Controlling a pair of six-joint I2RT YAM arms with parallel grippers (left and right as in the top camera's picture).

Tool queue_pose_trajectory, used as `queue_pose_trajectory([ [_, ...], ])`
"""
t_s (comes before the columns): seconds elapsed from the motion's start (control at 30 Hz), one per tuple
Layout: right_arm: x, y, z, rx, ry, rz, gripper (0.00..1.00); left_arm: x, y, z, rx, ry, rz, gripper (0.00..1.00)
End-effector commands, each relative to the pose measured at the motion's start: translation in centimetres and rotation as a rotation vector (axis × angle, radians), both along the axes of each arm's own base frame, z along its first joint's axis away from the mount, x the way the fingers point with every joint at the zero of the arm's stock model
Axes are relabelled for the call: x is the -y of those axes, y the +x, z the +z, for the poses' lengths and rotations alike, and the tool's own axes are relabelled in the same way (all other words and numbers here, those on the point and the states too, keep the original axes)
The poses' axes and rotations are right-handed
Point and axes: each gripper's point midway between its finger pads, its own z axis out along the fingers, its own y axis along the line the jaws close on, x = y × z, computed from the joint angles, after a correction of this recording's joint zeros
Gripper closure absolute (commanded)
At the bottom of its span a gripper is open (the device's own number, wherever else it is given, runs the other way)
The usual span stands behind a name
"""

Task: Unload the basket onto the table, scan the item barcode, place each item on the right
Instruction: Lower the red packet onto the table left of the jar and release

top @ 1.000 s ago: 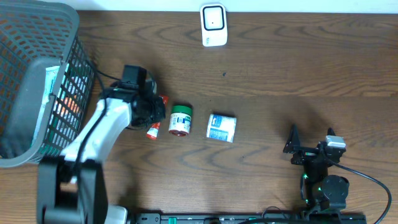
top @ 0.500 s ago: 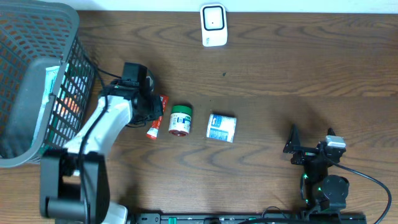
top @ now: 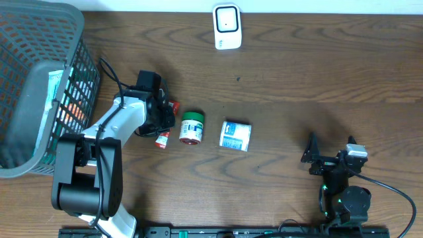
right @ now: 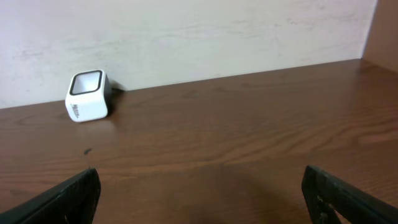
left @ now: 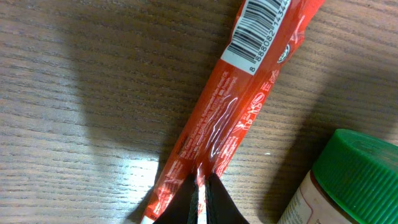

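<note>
Showed the left gripper [left: 200, 194] low over the red packet [left: 231, 124], jaws pressed together with their tips against the packet's central seam — whether pinching that seam could not be told — and the packet lying flat on the table [top: 297, 73], barcode [left: 258, 26] facing up, just beside the green-lidded jar [top: 192, 127]. Showed also a blue-and-white box [top: 236, 135] near the jar on its right, a white scanner [top: 227, 26] at the table's far edge, well apart from the packet, and a dark mesh basket [top: 39, 39] at the left. Showed the right gripper [right: 205, 198] near the table's front right — jaws spread wide, facing the table's far edge.
</note>
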Motion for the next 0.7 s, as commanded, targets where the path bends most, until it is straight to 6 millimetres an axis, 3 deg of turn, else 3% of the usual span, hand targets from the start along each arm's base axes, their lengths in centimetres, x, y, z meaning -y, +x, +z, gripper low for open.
queue_pose_trajectory([
  [0.0, -0.1, 0.0, -0.1, -0.005, -0.015, 0.003, 0.01, -0.2, 0.4, 0.5, 0.018, -0.001, 0.004, 0.92],
  [0.2, -0.1, 0.0, -0.1, -0.005, -0.015, 0.003, 0.01, 0.2, 2.2, 5.8, 0.182, -0.03, 0.006, 0.92],
  [0.3, -0.1, 0.0, -0.1, -0.005, -0.015, 0.003, 0.01, -0.6, 2.4, 7.4, 0.23, 0.007, 0.017, 0.92],
  [0.4, -0.1, 0.0, -0.1, -0.005, -0.015, 0.003, 0.01, -2.0, 2.2, 7.2, 0.23, 0.089, 0.037, 0.93],
  [0.53, -0.1, 0.0, -0.1, -0.005, -0.015, 0.002, 0.01, -4.3, 1.7, 5.6, 0.206, 0.211, 0.094, 0.93],
  [0.67, -0.1, 0.0, -0.1, -0.005, -0.015, 0.003, 0.01, -4.2, 1.4, 3.6, 0.158, 0.211, 0.088, 0.93],
])
